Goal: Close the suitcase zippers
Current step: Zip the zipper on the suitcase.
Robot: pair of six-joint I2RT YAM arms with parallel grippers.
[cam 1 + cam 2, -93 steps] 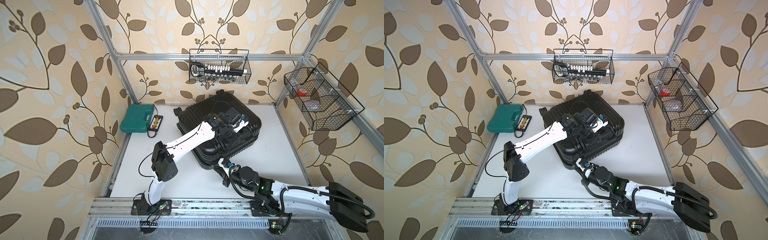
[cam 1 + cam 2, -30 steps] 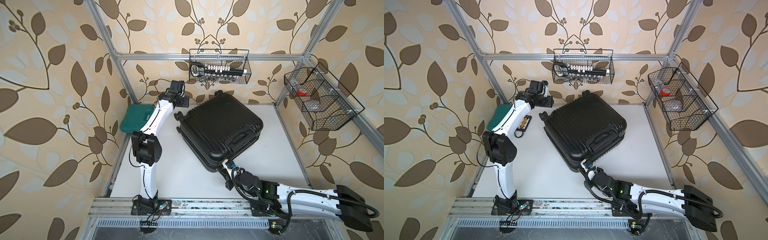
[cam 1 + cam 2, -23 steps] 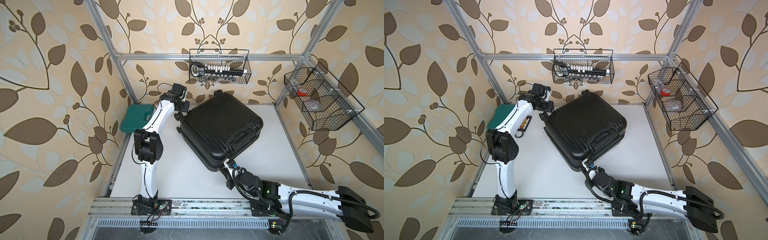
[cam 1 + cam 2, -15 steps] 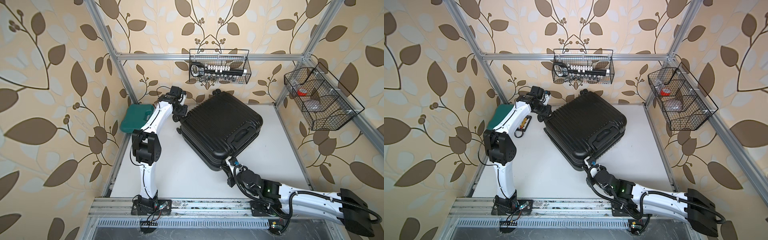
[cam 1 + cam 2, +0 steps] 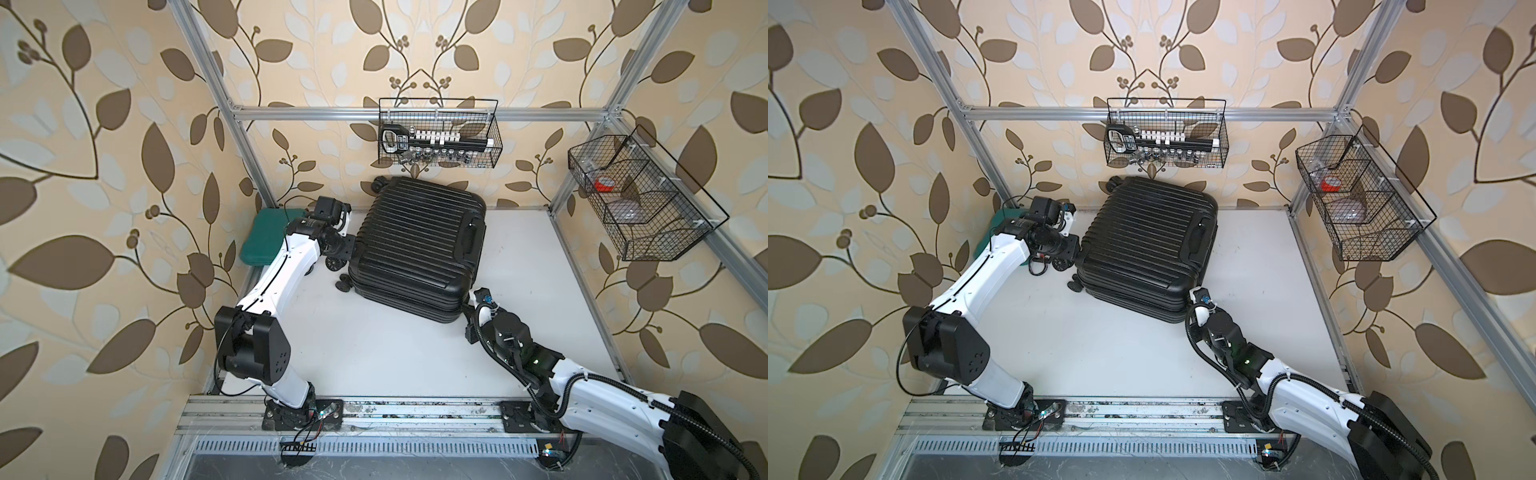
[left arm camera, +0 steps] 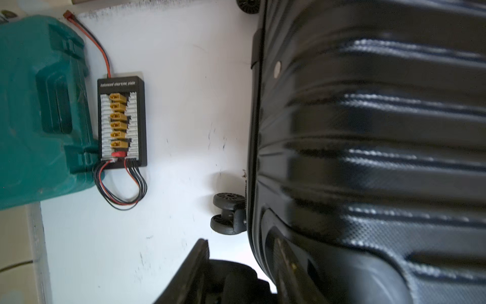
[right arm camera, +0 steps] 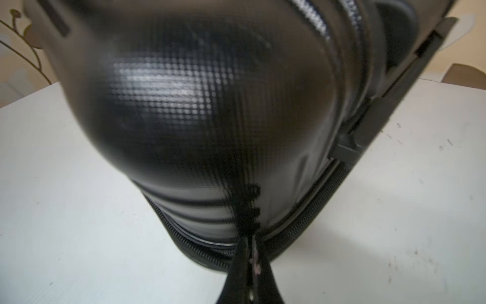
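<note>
The suitcase [image 5: 415, 245] lies flat on the table [image 5: 374, 353]. The right gripper [image 7: 248, 242] is pinched tight on its zipper [image 7: 178, 237] at a corner of the suitcase. The left gripper [image 5: 345, 246] sits by the suitcase wheels [image 6: 228, 213]; its jaws are partly open

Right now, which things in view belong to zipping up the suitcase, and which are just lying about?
In the job:
suitcase
zipper track round its seam
right gripper, shut at that seam
left gripper, by the wheeled end

Lying about:
teal tool case
charging board beside it
back wire basket
side wire basket
</note>
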